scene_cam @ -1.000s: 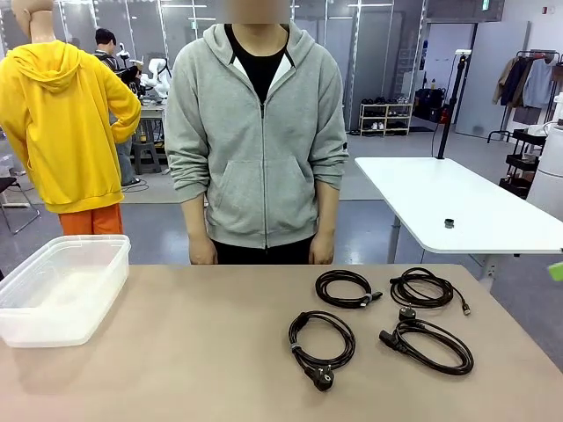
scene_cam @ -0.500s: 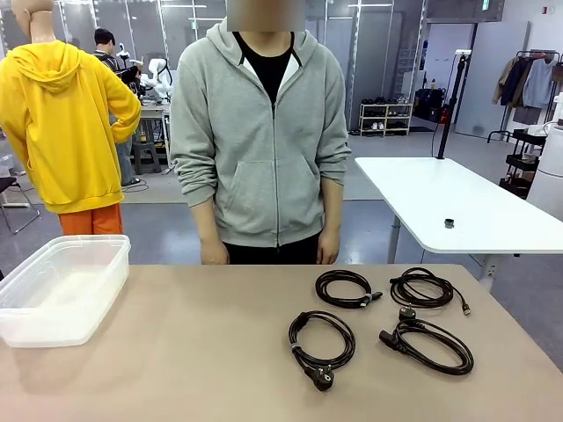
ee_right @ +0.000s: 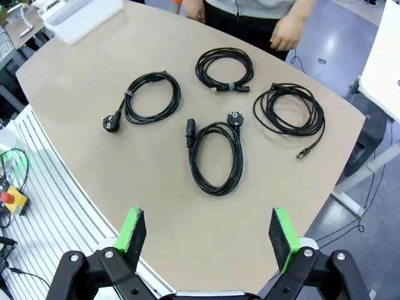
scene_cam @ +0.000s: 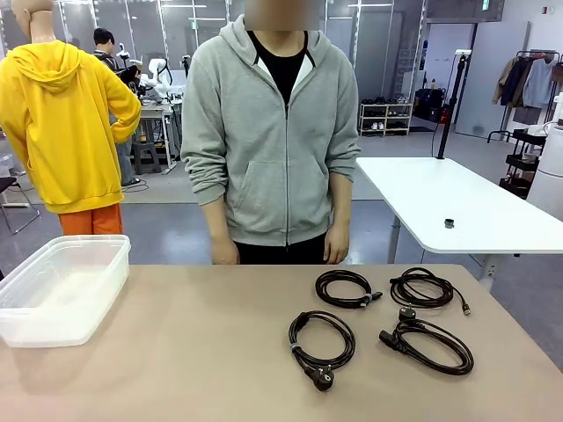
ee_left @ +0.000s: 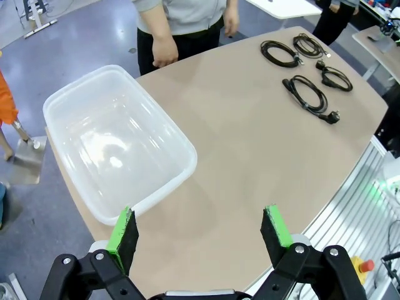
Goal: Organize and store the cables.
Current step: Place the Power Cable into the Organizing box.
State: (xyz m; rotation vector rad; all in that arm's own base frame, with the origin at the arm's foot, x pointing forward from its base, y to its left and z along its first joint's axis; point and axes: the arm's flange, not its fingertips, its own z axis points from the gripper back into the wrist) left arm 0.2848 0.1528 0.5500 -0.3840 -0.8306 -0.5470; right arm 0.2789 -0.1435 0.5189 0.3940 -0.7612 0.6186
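overhead, left gripper and right gripper gape empty; clear bin sits well apart from cables.

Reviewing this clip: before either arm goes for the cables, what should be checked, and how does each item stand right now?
1. All cables separate: ok. Four coils lie apart on the table, none overlapping.
2. Clear bin ready: ok. It sits empty at the robot's left.
3. State of left fingers: ok, open and empty.
4. State of right fingers: ok, open and empty, above the cables.
5. The person's hands out of the way: ok. They hang at the far edge, off the cables.
6. Every coil tied so that it holds its shape when lifted: cannot tell.
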